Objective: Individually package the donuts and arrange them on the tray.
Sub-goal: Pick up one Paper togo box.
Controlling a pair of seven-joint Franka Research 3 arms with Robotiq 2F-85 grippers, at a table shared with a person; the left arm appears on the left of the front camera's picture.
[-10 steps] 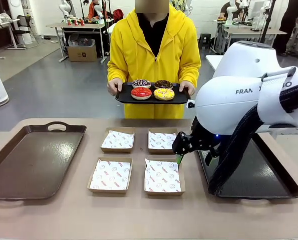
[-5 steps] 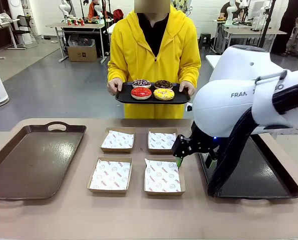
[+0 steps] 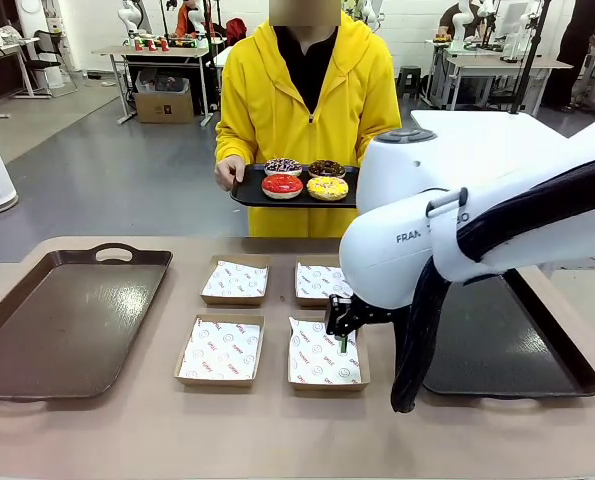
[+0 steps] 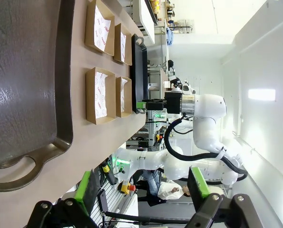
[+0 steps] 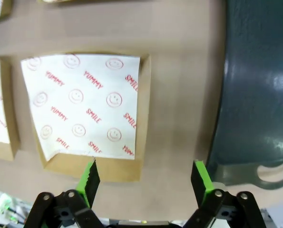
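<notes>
Right tool (image 5: 144,171), aimed downward, and left tool (image 4: 142,179) spread wide

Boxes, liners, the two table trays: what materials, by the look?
Boxes: brown cardboard, matte, low folded walls.
Liners: thin white paper, red print, one torn-looking corner.
Left tray: likely moulded plastic, brown, woodgrain texture, dull sheen.
Right tray: same look, darker, glossy highlights, moulded handle cutout.

Four ring donuts (image 3: 304,177) lie flat, two by two, on the black tray (image 3: 243,189) the person holds. Far row: dark sprinkled donut (image 3: 282,166), chocolate donut (image 3: 326,168). Near row: red donut (image 3: 282,186), yellow donut (image 3: 327,188).
</notes>
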